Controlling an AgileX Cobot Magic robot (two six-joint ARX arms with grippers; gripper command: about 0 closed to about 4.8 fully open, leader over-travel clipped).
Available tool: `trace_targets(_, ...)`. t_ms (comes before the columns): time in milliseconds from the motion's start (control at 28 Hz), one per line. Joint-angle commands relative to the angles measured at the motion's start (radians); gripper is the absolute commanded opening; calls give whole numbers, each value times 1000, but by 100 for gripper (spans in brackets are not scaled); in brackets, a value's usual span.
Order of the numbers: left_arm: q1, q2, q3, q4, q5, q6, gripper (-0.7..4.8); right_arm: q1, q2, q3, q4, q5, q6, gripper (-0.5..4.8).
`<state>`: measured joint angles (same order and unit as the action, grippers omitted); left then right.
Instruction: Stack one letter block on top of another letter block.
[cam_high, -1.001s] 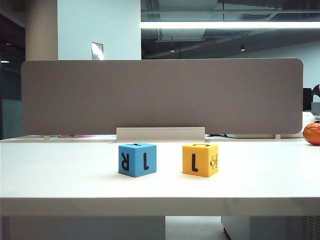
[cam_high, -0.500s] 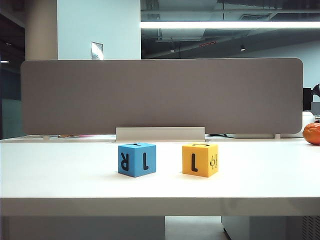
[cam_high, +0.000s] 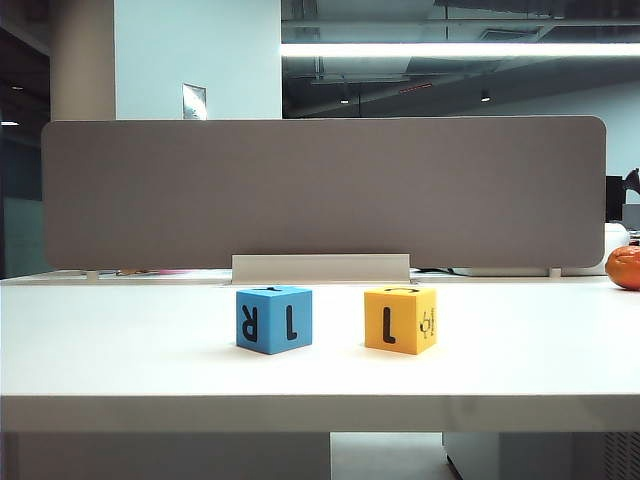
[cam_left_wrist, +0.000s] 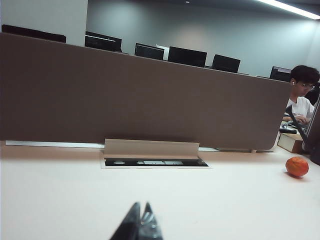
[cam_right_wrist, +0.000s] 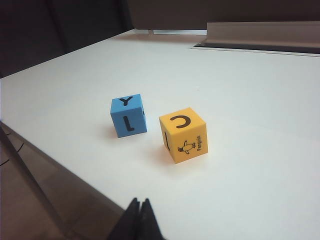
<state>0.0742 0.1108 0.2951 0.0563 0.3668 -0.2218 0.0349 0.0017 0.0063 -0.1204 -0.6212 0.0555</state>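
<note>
The blue letter block (cam_high: 274, 319) stands on the white table (cam_high: 120, 350), and the yellow-orange letter block (cam_high: 400, 319) sits a short gap to its right. The right wrist view shows both, the blue block (cam_right_wrist: 128, 116) and the yellow block (cam_right_wrist: 183, 134), side by side and apart. My right gripper (cam_right_wrist: 139, 202) is shut and empty, hovering near the table edge well short of the blocks. My left gripper (cam_left_wrist: 141, 206) is shut and empty over bare table; no block shows in its view. Neither gripper appears in the exterior view.
A grey partition (cam_high: 320, 190) with a metal cable tray (cam_high: 320, 268) closes the back of the table. An orange fruit-like ball (cam_high: 624, 268) lies at the far right. A seated person (cam_left_wrist: 302, 95) is behind the partition.
</note>
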Motion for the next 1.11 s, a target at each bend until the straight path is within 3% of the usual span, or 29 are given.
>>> trace_targets(36,0,94,57,48,36,4,-6,0,-2,-3,10,2,0,-1)
trace_targets(250,0,267,106,183,110,4,-6,0,-2,-3,10,1,0,-1)
trace_targets(465,-31,434,150,186,110,3,-6,0,-2,-3,11,1,0,-1)
trace_targets(715,-186,694,234,198,97,16,-5,0,-2,-3,11,1,0,-1)
trace_targets(858,-293,878,298,200,97,91,0,0,-2,-3,11,1,0,-1)
trace_targets(965,-328,960,329,200,90,95,35,0,-2,-3,11,2,0,-1)
trace_targets(1108,-386,1065,377,193,56,95,36,0,-2,-3,11,2,0,-1)
